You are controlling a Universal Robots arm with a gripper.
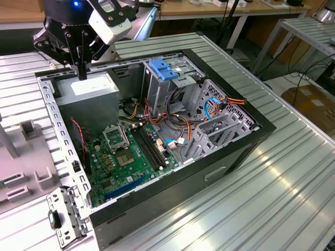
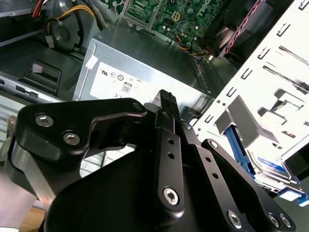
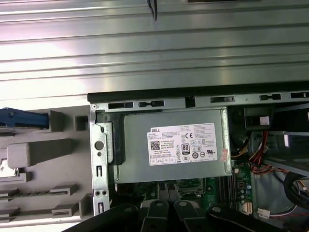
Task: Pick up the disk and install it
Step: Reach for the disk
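The disk (image 2: 271, 168) shows in the second wrist view as a silver slab with a blue-banded label and a blue side rail, beyond the case's perforated rear flange (image 2: 270, 92). In the first wrist view its blue edge (image 3: 24, 119) rests on the grey fixture (image 3: 38, 154) outside the case. My gripper (image 1: 82, 70) hangs over the grey power-supply box (image 1: 89, 86), at the back corner of the open computer case (image 1: 230, 151). Its fingers (image 2: 165, 99) are shut together with nothing between them. The disk lies off to the side of the gripper, apart from it.
Inside the case are the green motherboard (image 1: 131, 157), loose coloured cables (image 1: 167, 123) and a metal drive cage with a blue handle (image 1: 162, 70). The power supply's white sticker (image 3: 182, 144) faces up. A ribbed metal table (image 1: 272, 193) surrounds the case. A small bracket (image 1: 63, 214) lies beside the case's front corner.
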